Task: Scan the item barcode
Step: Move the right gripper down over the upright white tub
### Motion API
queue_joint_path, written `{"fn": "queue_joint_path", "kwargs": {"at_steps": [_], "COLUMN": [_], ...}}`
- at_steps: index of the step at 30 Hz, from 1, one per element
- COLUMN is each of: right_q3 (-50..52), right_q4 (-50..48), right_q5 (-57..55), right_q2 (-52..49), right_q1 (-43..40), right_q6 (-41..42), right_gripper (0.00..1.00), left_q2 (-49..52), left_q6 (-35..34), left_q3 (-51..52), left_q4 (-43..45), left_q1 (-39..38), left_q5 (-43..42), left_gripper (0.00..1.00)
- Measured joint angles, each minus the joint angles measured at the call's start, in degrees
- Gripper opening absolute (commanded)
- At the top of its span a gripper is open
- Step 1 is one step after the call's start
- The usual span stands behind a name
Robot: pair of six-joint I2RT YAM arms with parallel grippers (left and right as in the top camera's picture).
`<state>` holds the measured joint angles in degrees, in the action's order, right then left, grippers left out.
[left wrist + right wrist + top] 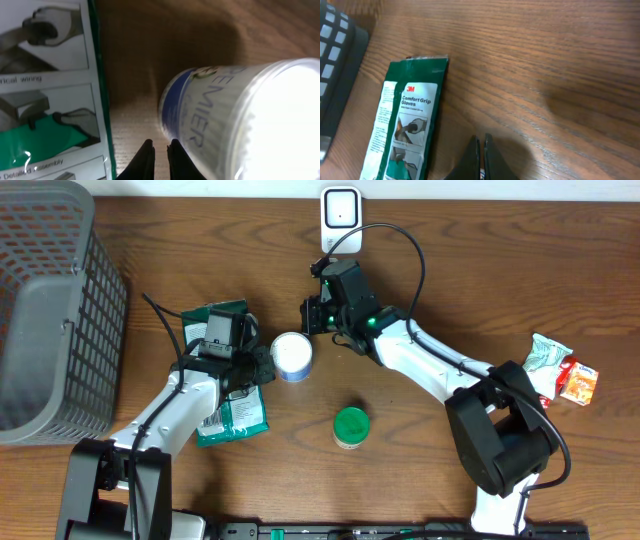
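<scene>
Two clenched: left end effector point(159, 150), right end effector point(481, 145); tub point(292, 356) between; basket point(100, 330) far left.

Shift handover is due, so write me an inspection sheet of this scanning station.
Surface: brown wooden table, no spills seen.
Job's things: white boxy barcode scanner at far edge; white cylindrical tub with blue label; green 3M glove packet; green-lidded jar.
Clutter: green-white foil packet and orange packet, right edge.
Grippers: left gripper shut beside tub; right gripper shut.
Cables: black cable loops over right arm.
Surroundings: grey mesh basket, left side.
</scene>
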<state>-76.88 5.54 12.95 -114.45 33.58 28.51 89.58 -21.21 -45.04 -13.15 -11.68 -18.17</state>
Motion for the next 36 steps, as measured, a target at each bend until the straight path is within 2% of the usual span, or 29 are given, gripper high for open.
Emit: {"fn": "queue_joint_path", "kwargs": {"at_steps": [7,12,16,22,25,32,36], "right_q3": [0.1,0.2,0.2,0.2,0.2,0.2,0.2], "right_q4": [4.5,13.0,19.8,21.2,19.9,9.3,7.0], "right_q5": [4.3,6.8,7.5,7.2,5.6,2.5,2.2], "right_q2": [-0.8,-0.8,-0.3,0.6,0.7,0.7,0.6], "right_q1": [0.1,0.1,0.1,0.0,-0.4,-2.4,-1.7], "right_q6": [1.5,2.2,2.5,2.5,2.1,0.1,-0.3], "right_gripper": [0.01,0.01,0.01,0.01,0.01,0.01,0.01], "left_q2": [0.0,0.0,0.0,0.0,-0.3,-4.5,-4.5], "left_q6": [0.0,0.0,0.0,0.0,0.0,-1.6,-2.0], "left_q3": [0.0,0.0,0.0,0.0,-0.1,-0.7,-0.7], "left_q4": [5.8,10.6,11.8,12.1,8.4,-8.3,-11.7], "left_q1": [0.0,0.0,0.0,0.1,0.4,0.8,0.3], "left_q5": [0.0,-0.1,-0.2,0.7,1.1,1.2,-0.8], "left_gripper": [0.14,0.17,0.17,0.17,0.17,0.17,0.17]}}
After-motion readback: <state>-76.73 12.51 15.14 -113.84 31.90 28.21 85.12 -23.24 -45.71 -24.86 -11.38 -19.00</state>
